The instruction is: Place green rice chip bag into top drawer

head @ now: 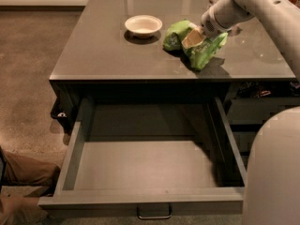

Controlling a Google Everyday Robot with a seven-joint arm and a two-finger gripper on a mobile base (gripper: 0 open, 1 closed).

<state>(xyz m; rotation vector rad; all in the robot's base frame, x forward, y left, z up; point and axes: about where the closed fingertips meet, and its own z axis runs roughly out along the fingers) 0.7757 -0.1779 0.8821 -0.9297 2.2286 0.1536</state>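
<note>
Grey countertop [103, 50], far right: gripper [193, 37] is clamping green rice chip bag [205, 53]; top drawer [140, 199] is standing open, near.

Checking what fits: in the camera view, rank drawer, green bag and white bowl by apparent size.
1. top drawer, largest, though nearest.
2. green rice chip bag, the claw on it, at the tabletop's right.
3. white bowl, beside it, smaller.

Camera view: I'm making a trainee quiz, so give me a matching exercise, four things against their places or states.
1 green rice chip bag
2 top drawer
3 white bowl
4 gripper

A pulled out, open
B against the bag's upper side
C countertop, left of the bag
D crumpled on the countertop, right of the bowl

Pairs: 1-D, 2-A, 3-C, 4-B
</note>
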